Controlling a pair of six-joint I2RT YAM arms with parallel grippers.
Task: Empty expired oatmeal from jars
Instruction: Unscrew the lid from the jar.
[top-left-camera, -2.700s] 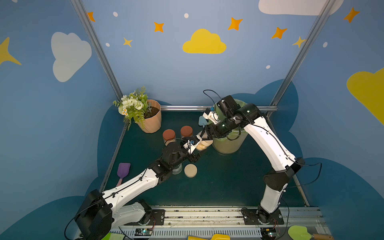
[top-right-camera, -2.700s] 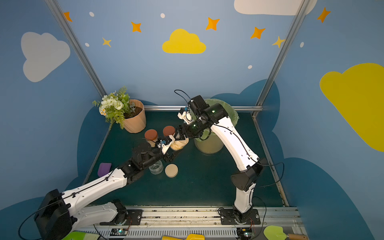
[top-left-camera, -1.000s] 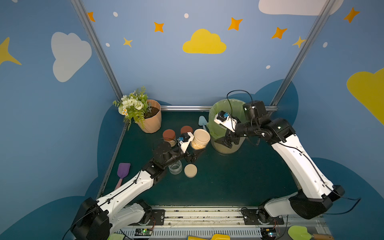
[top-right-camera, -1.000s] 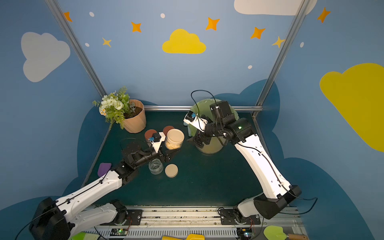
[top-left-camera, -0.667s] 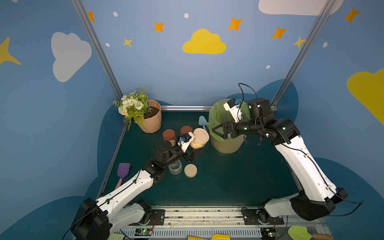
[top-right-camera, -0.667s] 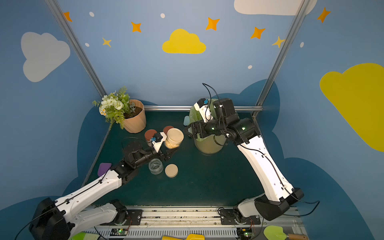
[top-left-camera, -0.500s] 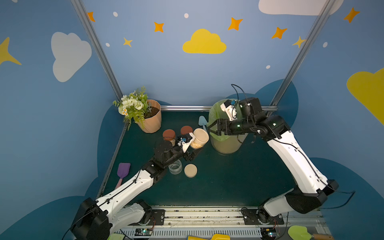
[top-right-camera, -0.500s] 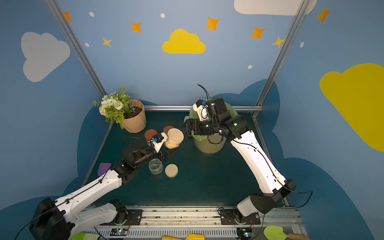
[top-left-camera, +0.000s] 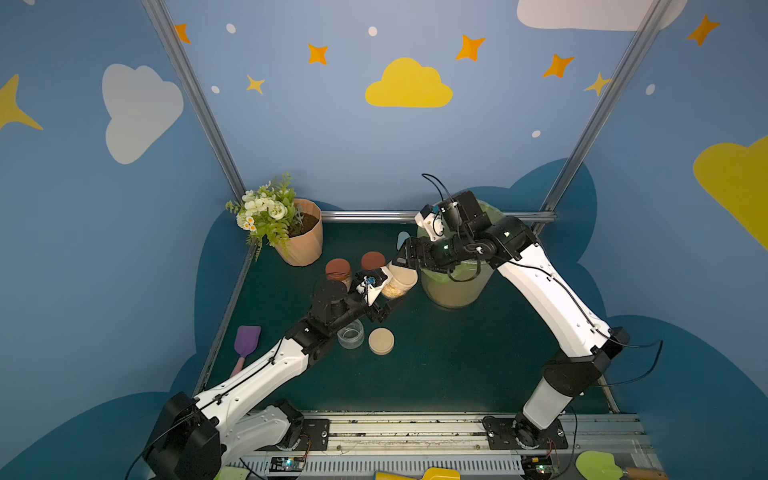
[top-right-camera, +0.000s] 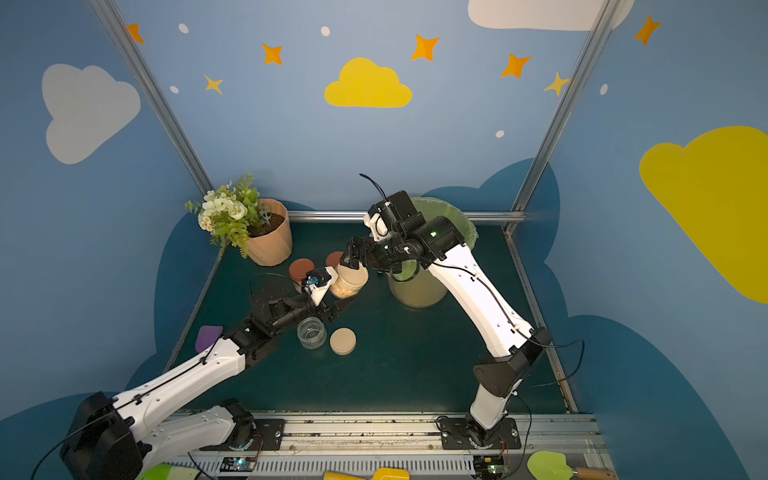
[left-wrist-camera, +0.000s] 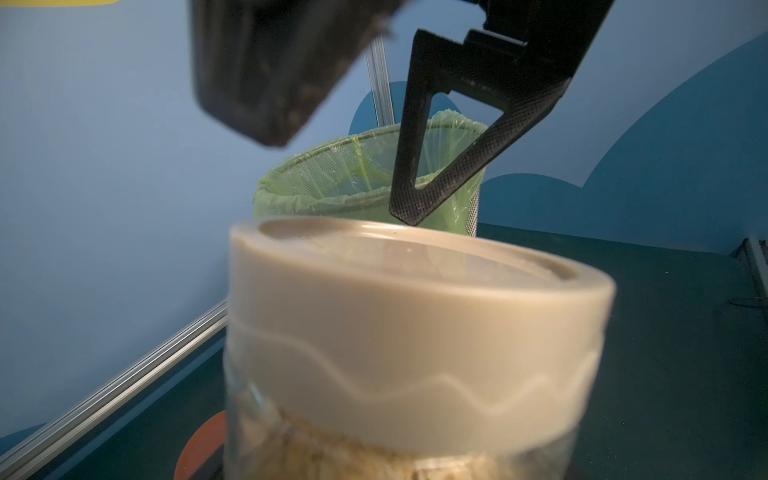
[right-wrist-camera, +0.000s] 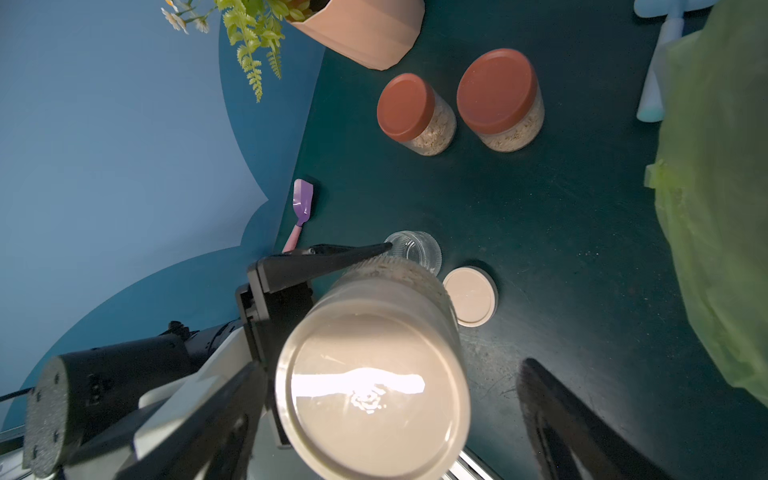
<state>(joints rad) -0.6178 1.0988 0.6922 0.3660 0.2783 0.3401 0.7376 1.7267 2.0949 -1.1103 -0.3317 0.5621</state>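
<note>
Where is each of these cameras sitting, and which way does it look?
Both top views: high above the robot's bases, looking down at the table; both arms show.
Left wrist: low beside the beige-lidded jar, facing the bin; only the right gripper shows.
Right wrist: above that jar, looking down; its own open fingers and the left gripper show.
Shared: both wrist views show the jar's lid.

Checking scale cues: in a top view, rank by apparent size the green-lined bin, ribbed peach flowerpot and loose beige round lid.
Largest to smallest:
green-lined beige bin
ribbed peach flowerpot
loose beige round lid
</note>
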